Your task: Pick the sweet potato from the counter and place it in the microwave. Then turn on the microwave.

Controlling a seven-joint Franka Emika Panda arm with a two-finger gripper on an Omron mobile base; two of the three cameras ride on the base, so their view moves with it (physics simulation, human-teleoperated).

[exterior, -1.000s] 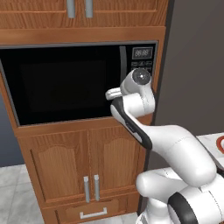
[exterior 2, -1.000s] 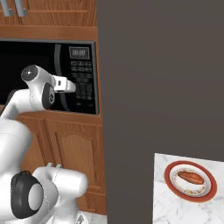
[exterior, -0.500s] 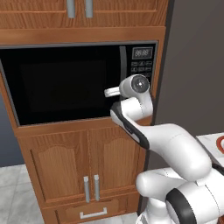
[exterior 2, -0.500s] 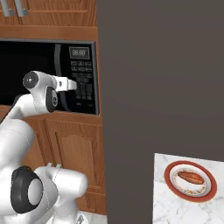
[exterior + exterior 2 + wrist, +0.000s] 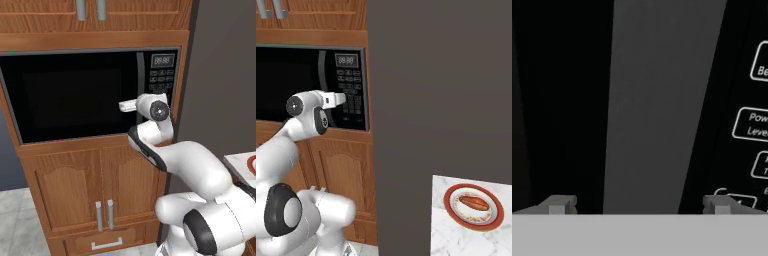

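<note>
Home kitchen, rendered.
You've got a built-in microwave set in wood cabinets, w/ a stone counter nearby.

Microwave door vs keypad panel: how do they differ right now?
The microwave door is a broad, plain dark glass pane; the keypad is a narrow strip to its right, packed with outlined buttons under a small display. A grey vertical handle runs along the door's edge beside the keypad, and the open gripper faces that handle, with the keypad's buttons off to one side. Both are black, flush in the same front, and the door is shut.
</note>
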